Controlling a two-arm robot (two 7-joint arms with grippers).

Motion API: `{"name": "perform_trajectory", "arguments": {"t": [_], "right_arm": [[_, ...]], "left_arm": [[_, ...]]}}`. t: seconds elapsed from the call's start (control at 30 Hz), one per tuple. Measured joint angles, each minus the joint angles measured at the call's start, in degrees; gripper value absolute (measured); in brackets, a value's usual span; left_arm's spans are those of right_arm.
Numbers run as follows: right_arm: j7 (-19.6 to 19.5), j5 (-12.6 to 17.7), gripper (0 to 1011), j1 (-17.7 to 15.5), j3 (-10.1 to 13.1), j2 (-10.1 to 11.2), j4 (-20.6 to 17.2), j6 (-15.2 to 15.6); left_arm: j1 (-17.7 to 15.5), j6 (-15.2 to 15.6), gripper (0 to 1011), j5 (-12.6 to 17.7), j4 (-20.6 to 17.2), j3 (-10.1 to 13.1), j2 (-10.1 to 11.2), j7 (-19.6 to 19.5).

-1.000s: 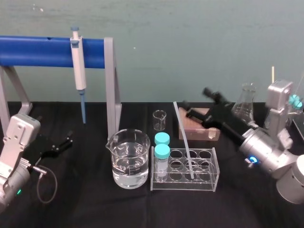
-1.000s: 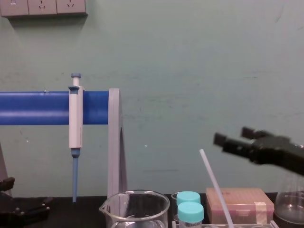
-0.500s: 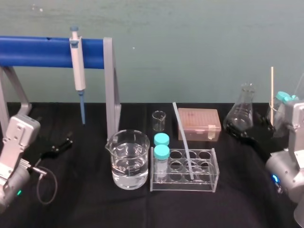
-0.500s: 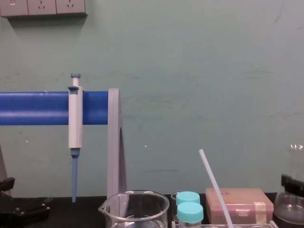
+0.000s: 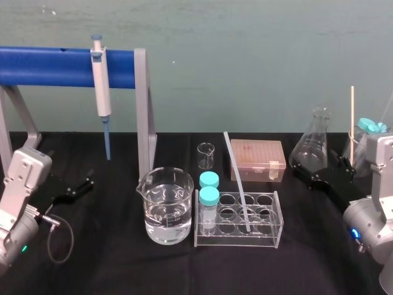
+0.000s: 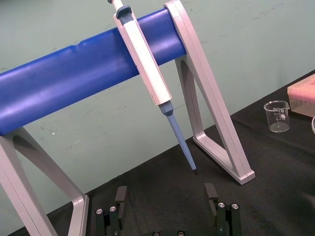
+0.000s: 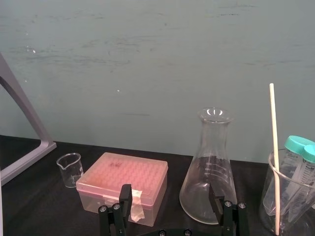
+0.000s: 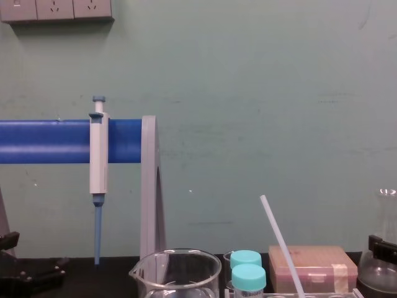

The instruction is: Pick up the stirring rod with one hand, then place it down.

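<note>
Black table [image 5: 123, 267]: thin white stirring rod [image 5: 237, 178] leans in clear rack [image 5: 236, 243]; left black gripper [image 6: 166, 194] and right black gripper [image 7: 170, 195] (both empty) gape wide.

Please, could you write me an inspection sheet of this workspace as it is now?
Surface: black cloth, no spill seen.
Job's things: stirring rod leans in the clear rack, free of both grippers.
Clutter: water beaker, two teal-capped tubes in the rack, small beaker, pink box, conical flask, pipette hanging on the blue stand, far-right beaker holding a stick.
Grippers: left gripper open, low at the table's left; right gripper open, low at the right, near the flask.
Cables: grey loop beside the left arm.
Surroundings: green wall, sockets above.
</note>
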Motion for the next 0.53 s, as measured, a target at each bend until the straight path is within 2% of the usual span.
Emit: {"name": "perform_trajectory", "arguments": {"t": [0.53], "right_arm": [[-0.15, 0.07, 1000, -0.01, 0.00, 0.07, -0.17, -0.16]], "left_arm": [[0.00, 0.00, 1000, 0.00, 0.00, 0.00, 0.00, 0.00]]}}
